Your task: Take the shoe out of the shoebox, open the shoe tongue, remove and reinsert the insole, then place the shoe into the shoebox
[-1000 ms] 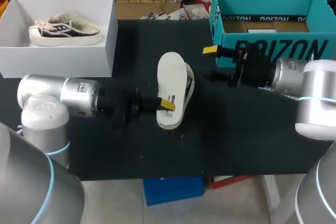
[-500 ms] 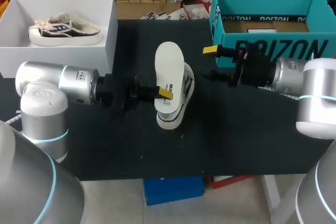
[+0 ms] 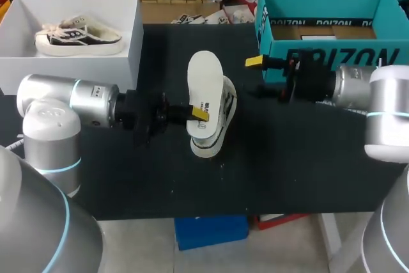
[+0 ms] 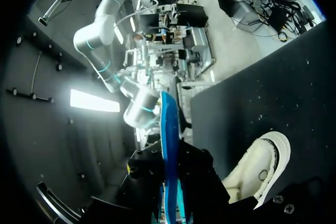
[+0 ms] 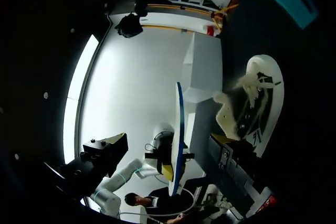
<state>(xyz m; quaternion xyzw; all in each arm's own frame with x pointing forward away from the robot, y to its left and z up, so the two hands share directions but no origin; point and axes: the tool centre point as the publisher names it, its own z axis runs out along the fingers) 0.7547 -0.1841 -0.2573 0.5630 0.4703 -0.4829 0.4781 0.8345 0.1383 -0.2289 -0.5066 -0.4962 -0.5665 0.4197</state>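
Observation:
A white shoe (image 3: 216,127) stands on its sole in the middle of the black table. Its white insole (image 3: 205,84) is out of the shoe and tilted above it, and my left gripper (image 3: 199,113) is shut on its near end. In the left wrist view the insole (image 4: 168,140) stands edge-on between my fingers, its underside blue, with the shoe (image 4: 261,167) beside it. My right gripper (image 3: 268,78) hangs open to the right of the shoe, in front of the teal shoebox (image 3: 332,61). The right wrist view has the insole (image 5: 179,124) and the shoe (image 5: 257,103) ahead of the open fingers.
A white box (image 3: 70,68) at the back left holds a second shoe (image 3: 77,35). The teal shoebox stands open at the back right. Bare black table lies in front of the shoe and to its right.
My left gripper has shifted the insole slightly up and to the left and tilted it more upright over the shoe. The right arm has barely moved.

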